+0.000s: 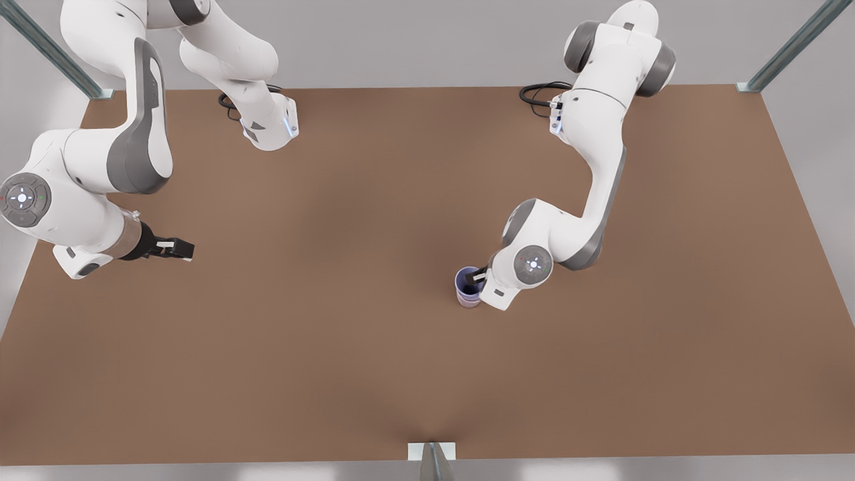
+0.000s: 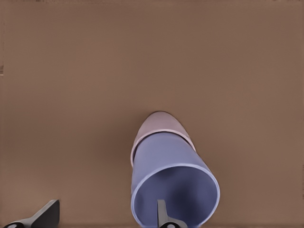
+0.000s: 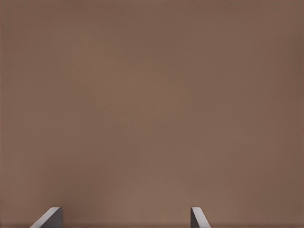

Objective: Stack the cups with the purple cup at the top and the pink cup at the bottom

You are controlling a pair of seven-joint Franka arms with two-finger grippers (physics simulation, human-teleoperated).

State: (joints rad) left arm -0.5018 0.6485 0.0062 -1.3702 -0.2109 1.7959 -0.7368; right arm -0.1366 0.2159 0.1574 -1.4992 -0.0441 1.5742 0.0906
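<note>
**Purple cup nested in pink cup, left gripper straddling its rim**

The purple cup [image 2: 173, 183] sits inside the pink cup [image 2: 159, 124], so that in the left wrist view only a band of the pink cup's wall shows beyond the purple one. In the front view the purple cup [image 1: 467, 284] stands upright on the brown table [image 1: 374, 347], right of the table's middle, with a sliver of the pink cup [image 1: 469, 304] showing at its base.

The left gripper [image 1: 478, 274] is at this stack. One of its fingers [image 2: 163, 216] reaches down inside the purple cup's mouth, while the other finger [image 2: 45, 213] stands well outside the cup wall. The jaws are spread apart, with the outer finger clear of the cup, so the grip is released rather than pinching the rim.

Far from the stack, toward the front view's left edge of the table, the right gripper [image 1: 175, 248] waits above bare tabletop. In the right wrist view its two fingertips [image 3: 51, 216] stand wide apart with nothing between them, over plain brown table [image 3: 152, 104].
</note>
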